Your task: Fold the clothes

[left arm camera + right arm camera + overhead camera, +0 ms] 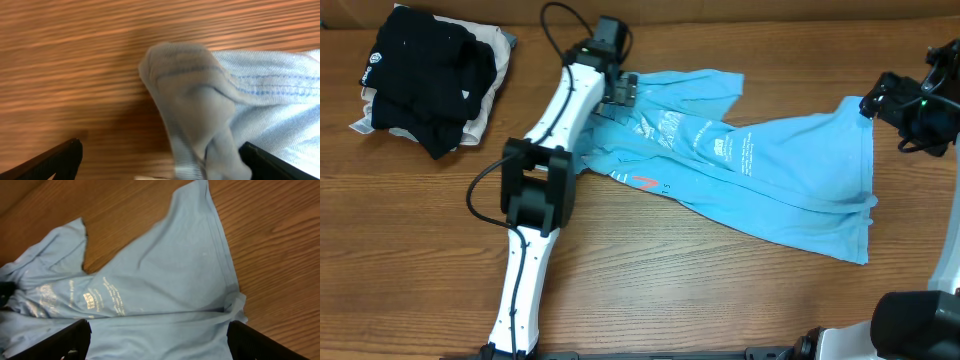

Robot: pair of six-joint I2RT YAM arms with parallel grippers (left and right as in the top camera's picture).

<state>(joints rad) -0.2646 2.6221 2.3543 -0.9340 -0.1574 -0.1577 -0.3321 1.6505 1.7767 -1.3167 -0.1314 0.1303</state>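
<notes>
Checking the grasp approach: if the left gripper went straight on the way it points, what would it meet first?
Probably the bunched edge of the blue T-shirt, lying between the fingers of the open left gripper, with the wooden table just under it; depth is hard to judge.

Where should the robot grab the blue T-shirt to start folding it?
Probably the bunched-up edge of the T-shirt, grabbed from above. That bit stands up off the table right between the open fingers of the left gripper, so they can close around it. The flat parts hug the table.
</notes>
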